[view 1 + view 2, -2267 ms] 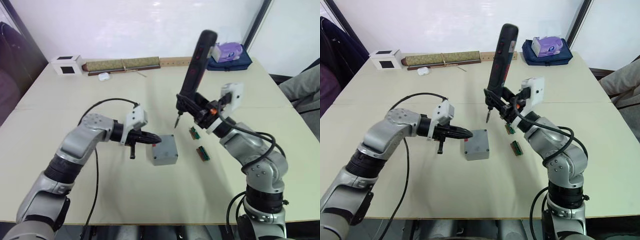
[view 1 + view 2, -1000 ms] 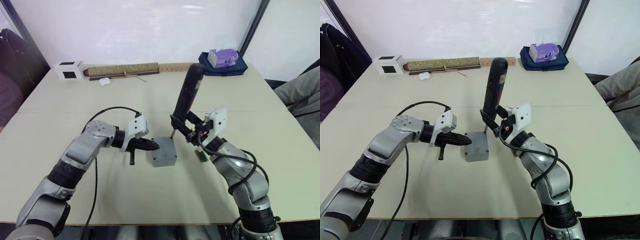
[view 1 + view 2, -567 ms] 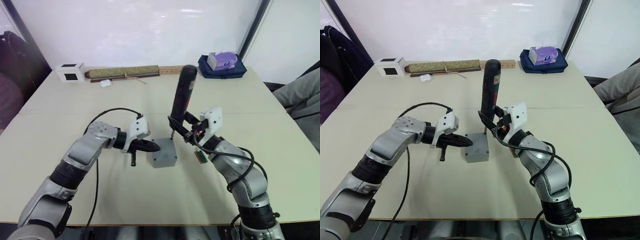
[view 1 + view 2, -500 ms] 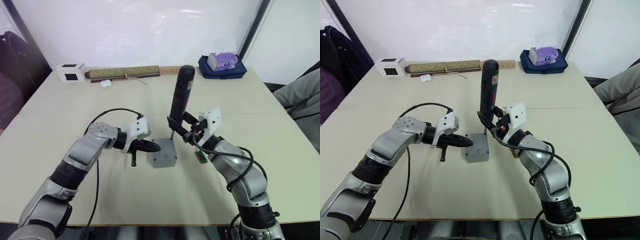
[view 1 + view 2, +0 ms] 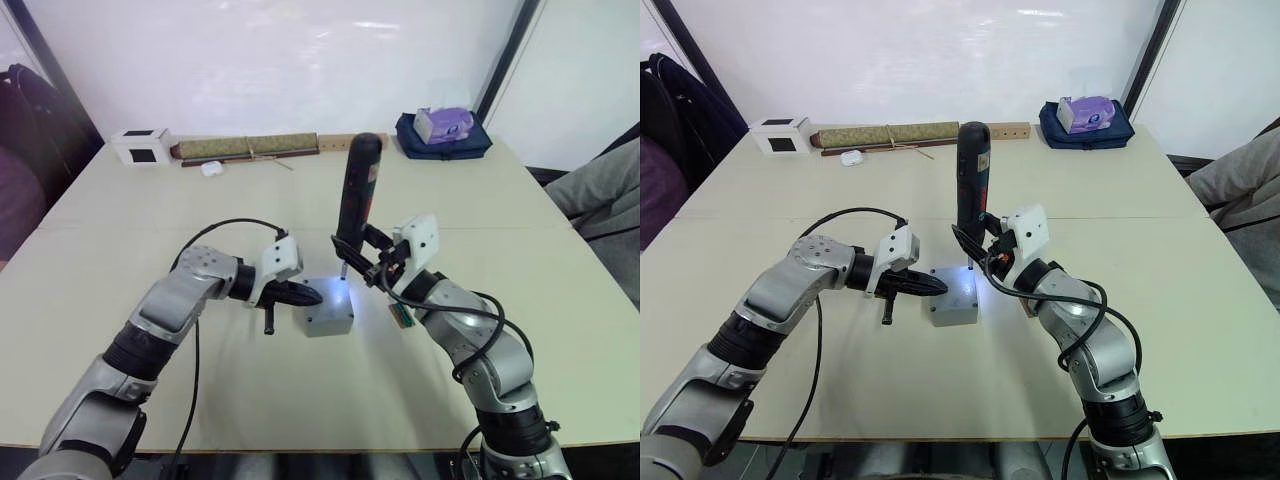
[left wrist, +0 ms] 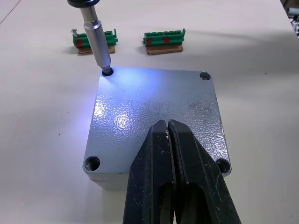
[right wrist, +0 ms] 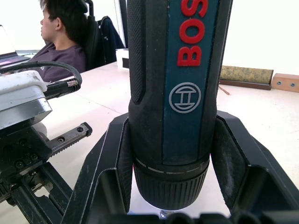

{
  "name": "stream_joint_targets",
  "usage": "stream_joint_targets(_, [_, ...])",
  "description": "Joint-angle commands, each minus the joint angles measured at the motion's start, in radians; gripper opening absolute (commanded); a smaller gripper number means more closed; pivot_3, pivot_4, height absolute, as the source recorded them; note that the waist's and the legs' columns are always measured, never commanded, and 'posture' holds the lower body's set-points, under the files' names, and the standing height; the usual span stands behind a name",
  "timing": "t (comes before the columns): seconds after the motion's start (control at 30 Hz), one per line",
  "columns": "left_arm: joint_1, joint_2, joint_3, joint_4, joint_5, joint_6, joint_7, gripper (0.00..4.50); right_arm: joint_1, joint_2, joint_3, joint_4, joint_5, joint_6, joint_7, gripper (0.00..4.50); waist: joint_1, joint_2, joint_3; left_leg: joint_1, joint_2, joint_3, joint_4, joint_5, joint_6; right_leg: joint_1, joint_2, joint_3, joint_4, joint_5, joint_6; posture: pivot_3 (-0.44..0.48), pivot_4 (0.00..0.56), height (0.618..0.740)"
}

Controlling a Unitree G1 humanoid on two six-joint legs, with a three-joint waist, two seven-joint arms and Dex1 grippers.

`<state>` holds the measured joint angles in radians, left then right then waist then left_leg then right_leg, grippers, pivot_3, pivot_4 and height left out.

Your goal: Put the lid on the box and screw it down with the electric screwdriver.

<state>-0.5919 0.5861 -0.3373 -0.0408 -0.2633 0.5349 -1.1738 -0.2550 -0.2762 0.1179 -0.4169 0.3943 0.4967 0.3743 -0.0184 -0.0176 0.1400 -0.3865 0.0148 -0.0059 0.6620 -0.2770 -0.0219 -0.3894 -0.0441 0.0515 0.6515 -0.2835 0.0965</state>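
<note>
The grey lid (image 6: 154, 107) sits closed on the box (image 5: 328, 318) at the table's middle. My left gripper (image 6: 167, 124) is shut, with its tips resting on the lid's top near one edge. The black electric screwdriver (image 5: 357, 190) stands nearly upright over the lid's far corner, and my right gripper (image 5: 980, 250) is shut on its lower body. Its metal bit (image 6: 97, 42) goes down into a corner screw hole, and its white light glares on the lid. The right wrist view has the tool's body (image 7: 177, 93) between both fingers (image 7: 105, 163).
Two green circuit-board strips (image 6: 94, 39) (image 6: 163, 38) lie just right of the box. A white cube (image 5: 140, 146), a rolled mat (image 5: 248, 146) and a blue bag (image 5: 443, 135) line the far edge. A seated person (image 7: 60, 42) is off the table's left side.
The screwdriver has come down from a raised tilt to nearly upright, its bit now in the lid's corner hole and its light on. The left gripper stays on the lid.
</note>
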Motion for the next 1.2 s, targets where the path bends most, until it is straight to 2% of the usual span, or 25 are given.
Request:
stream_joint_targets(0.03, [0.009,-0.002,-0.009,-0.002,0.013,0.001,0.004,0.0,0.065,-0.019,0.059,0.103,-0.027,0.101,0.012,1.77,0.0,0.0,0.0,0.0,0.0,0.0,0.0,0.0,0.0,0.0,0.0,0.0,0.0,0.0,0.0,0.0,0.15,0.74])
stream_joint_targets(0.6, [0.011,-0.011,-0.01,-0.007,0.011,0.014,0.016,0.0,0.052,-0.016,0.043,0.097,-0.028,0.093,0.016,1.77,0.001,-0.001,0.0,0.0,0.001,0.0,-0.001,0.0,0.0,0.0,0.0,0.0,-0.002,0.0,-0.001,0.0,0.15,0.74])
stream_joint_targets(0.67, [0.014,-0.011,-0.009,-0.007,0.01,0.014,0.017,0.0,0.034,0.013,-0.009,0.069,0.025,0.086,0.008,1.77,0.001,-0.001,0.0,0.0,0.001,0.0,-0.001,0.0,0.0,0.0,-0.001,0.0,-0.002,0.0,-0.001,0.0,0.15,0.74])
stream_joint_targets(0.8, [0.021,-0.006,-0.002,-0.011,0.005,0.02,0.02,0.0,-0.01,-0.001,-0.068,0.01,0.062,0.107,0.009,1.77,0.001,0.001,0.001,-0.001,0.001,0.0,-0.001,0.0,0.0,-0.001,-0.001,0.0,-0.002,0.0,-0.001,0.0,0.15,0.74])
stream_joint_targets(1.0, [0.035,-0.008,0.027,-0.025,-0.031,0.049,0.025,0.0,-0.223,-0.023,-0.293,-0.131,0.374,0.369,-0.114,1.77,0.004,0.007,0.013,-0.007,0.001,0.0,-0.001,0.0,0.0,-0.006,-0.002,0.0,-0.002,0.0,-0.001,0.0,0.15,0.74])
stream_joint_targets(1.1, [0.014,-0.043,0.104,-0.035,-0.119,0.13,0.055,0.0,-0.391,-0.044,-0.405,-0.123,0.6,0.548,-0.263,1.77,0.002,0.01,0.022,-0.011,0.001,0.0,-0.001,0.0,0.0,-0.011,-0.003,0.0,-0.002,0.001,0.002,0.0,0.15,0.74])
stream_joint_targets(1.2, [0.004,-0.065,0.155,-0.05,-0.145,0.144,0.094,0.0,-0.478,-0.053,-0.478,-0.081,0.76,0.613,-0.397,1.77,0.001,0.009,0.023,-0.023,0.001,-0.001,0.001,0.0,0.0,-0.024,-0.003,-0.001,0.003,0.002,0.003,0.0,0.15,0.74])
